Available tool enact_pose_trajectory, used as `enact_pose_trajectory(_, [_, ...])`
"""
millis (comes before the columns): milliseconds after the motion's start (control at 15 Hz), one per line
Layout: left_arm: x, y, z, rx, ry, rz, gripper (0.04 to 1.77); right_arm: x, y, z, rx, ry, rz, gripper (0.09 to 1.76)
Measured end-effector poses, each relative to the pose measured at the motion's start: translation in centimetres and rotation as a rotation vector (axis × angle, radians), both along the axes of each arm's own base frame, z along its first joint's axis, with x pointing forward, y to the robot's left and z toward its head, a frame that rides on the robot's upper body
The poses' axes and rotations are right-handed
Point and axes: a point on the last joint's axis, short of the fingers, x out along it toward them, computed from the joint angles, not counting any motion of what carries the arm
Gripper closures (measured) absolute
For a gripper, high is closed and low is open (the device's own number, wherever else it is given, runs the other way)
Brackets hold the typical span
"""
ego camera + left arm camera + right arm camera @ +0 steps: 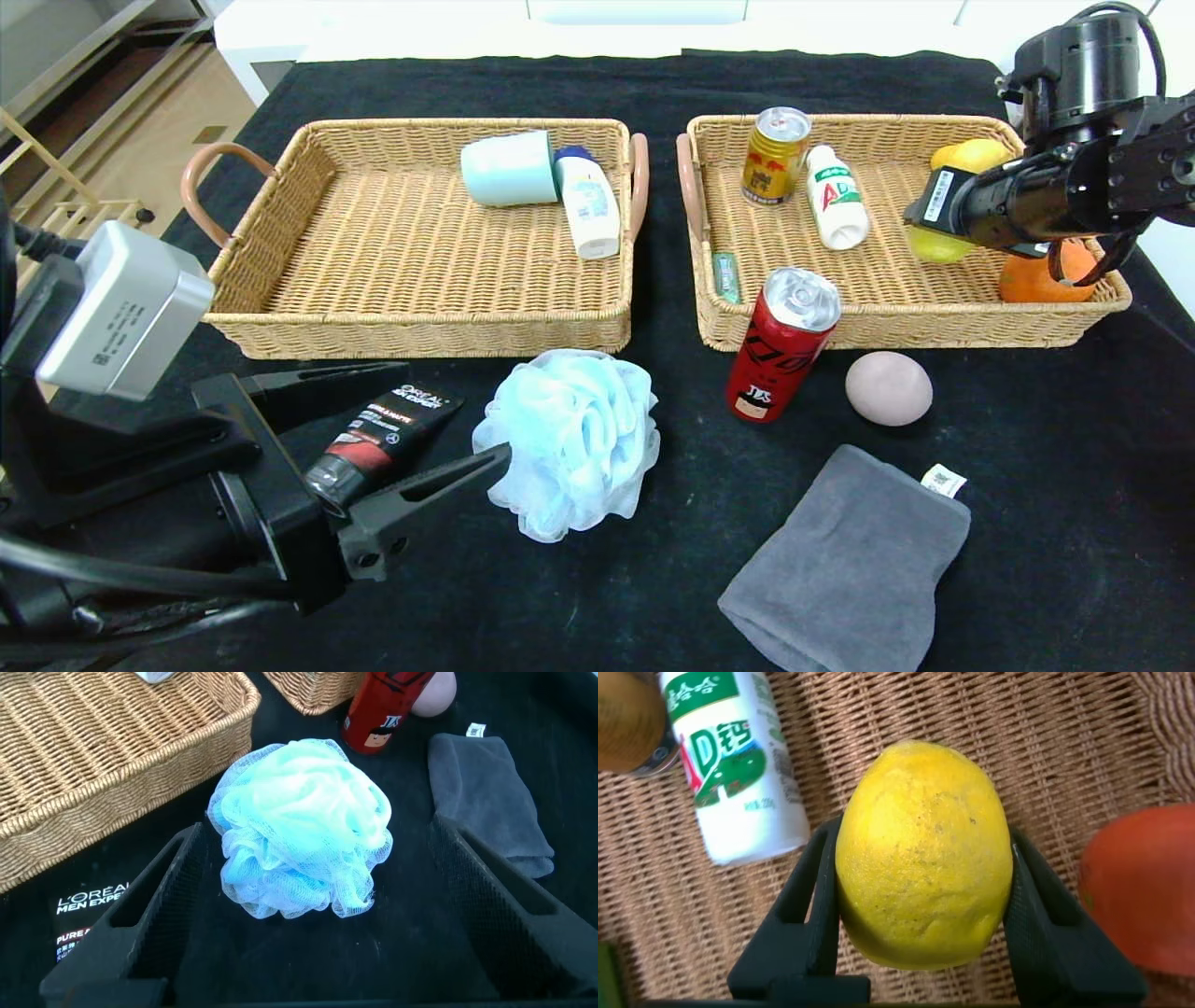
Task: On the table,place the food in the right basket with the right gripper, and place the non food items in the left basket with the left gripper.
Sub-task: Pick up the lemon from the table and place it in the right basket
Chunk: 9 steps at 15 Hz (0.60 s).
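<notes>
My right gripper (923, 835) is shut on a yellow lemon (923, 854) and holds it just over the floor of the right basket (896, 322), near its right end. In the head view the lemon (936, 246) shows under my wrist. My left gripper (456, 411) is open and low over the table in front of the left basket (280, 280). A light blue bath pouf (299, 826) lies just ahead of it between the fingers. A black L'Oreal tube (387, 434) lies under the gripper.
The left basket holds a mint cup (509, 168) and a white bottle (588, 201). The right basket holds a gold can (775, 154), a white drink bottle (836, 196), an orange (1036, 275) and a second yellow fruit (976, 152). On the table are a red can (782, 343), a pink egg-shaped object (889, 387) and a grey towel (850, 560).
</notes>
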Motion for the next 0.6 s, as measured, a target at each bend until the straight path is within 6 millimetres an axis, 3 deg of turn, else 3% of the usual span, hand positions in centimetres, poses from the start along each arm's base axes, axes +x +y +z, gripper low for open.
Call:
enact_pose_trajectory(267, [-0.06,0.05,0.05,-0.002,-0.002,0.0,0.09,1.33,-0.43,-1.04,0.0,-0.004,-0.017,0.82])
enact_pose_trajectory(600, [-0.09,0.04,0.01,0.0,-0.002,-0.007,0.09,1.34,-0.23,-1.29,-0.02,0.007,-0.036,0.49])
